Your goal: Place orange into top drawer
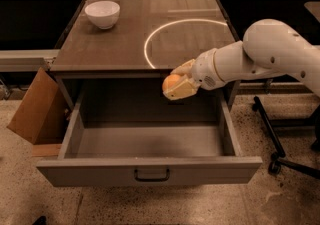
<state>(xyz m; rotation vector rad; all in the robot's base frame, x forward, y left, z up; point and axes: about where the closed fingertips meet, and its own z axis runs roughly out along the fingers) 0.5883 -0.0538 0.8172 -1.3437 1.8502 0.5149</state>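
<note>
Gripping orange point(171, 82), fingers point(183, 89) above open top drawer point(100, 171).

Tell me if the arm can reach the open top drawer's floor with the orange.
Probably yes. The claw, shut on the orange, hangs over the pulled-out top drawer, past the tabletop front edge; nothing shows between it and the drawer floor.
</note>
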